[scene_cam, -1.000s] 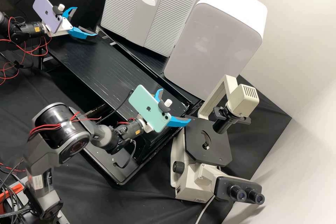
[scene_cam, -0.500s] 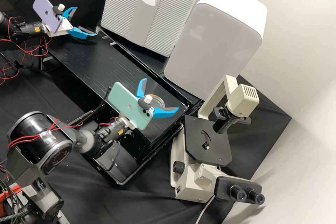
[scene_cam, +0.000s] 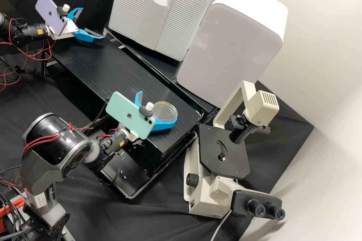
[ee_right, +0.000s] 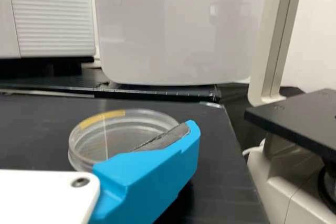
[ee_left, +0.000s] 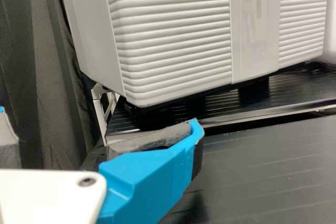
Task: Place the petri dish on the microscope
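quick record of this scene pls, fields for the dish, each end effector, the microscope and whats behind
dish: round clear petri dish with a yellow strip on its rim, on the black bench, not on the microscope
right end effector: white with bright blue fingers, open, at the dish; grip not closed
left end effector: same build, open, over the bench's far end from the microscope
microscope: cream body, flat black stage, black twin eyepieces
behind: white ribbed cabinet, smooth white rounded cabinet
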Tool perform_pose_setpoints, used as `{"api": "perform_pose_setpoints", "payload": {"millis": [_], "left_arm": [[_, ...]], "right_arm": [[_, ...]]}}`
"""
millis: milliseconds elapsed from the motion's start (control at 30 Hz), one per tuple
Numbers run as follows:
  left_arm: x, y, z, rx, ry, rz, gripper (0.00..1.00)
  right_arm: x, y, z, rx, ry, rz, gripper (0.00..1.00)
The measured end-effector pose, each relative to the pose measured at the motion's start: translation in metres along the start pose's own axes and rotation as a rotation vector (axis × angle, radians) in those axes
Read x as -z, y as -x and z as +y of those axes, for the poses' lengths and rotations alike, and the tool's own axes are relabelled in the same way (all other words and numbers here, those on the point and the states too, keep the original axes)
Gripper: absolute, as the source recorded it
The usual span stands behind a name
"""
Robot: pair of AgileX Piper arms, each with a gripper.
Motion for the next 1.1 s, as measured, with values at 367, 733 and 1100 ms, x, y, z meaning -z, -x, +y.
{"api": "perform_pose_setpoints", "payload": {"millis": [367,733,1100], "left_arm": [[0.0,0.0,0.0,0.0,0.0,0.0,1.0],[0.0,0.0,0.0,0.0,0.0,0.0,1.0],[0.0,0.0,0.0,0.0,0.0,0.0,1.0]], "right_arm": [[-0.002,-0.012,-0.003,0.011,0.019,-0.025,1.0],[-0.007,-0.017,0.005,-0.007,0.018,-0.061,1.0],[-0.008,-0.017,0.005,-0.009,0.018,-0.061,0.0]]}}
